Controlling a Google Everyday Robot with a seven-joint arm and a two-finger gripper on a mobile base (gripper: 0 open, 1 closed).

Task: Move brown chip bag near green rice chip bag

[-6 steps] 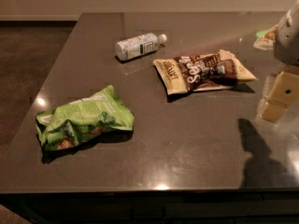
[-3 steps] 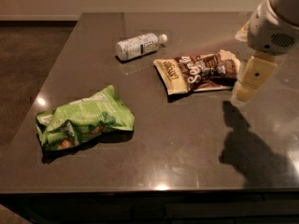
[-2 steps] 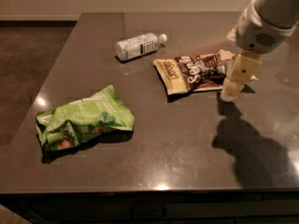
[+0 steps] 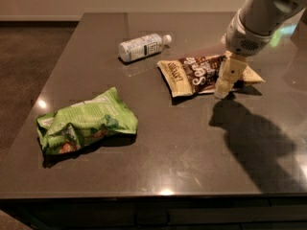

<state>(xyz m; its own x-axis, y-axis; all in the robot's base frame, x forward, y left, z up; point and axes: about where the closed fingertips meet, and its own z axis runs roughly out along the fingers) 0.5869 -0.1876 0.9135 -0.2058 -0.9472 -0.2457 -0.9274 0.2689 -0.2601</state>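
The brown chip bag [image 4: 199,74] lies flat on the dark table, right of centre, tan ends and white lettering showing. The green rice chip bag [image 4: 86,121] lies crumpled at the front left, well apart from it. My gripper [image 4: 223,91] comes in from the upper right on a white arm and hangs over the right part of the brown bag, its cream fingers [image 4: 228,75] pointing down close to the bag. Part of the bag's right end is hidden behind them.
A clear plastic water bottle [image 4: 142,46] lies on its side at the back, left of the brown bag. The dark table [image 4: 172,147] has its front edge near the bottom and its left edge beside the green bag. The arm's shadow falls at the right.
My gripper has moved left and back from the table's right edge to over the right end of the brown bag. The bags and bottle have not moved.
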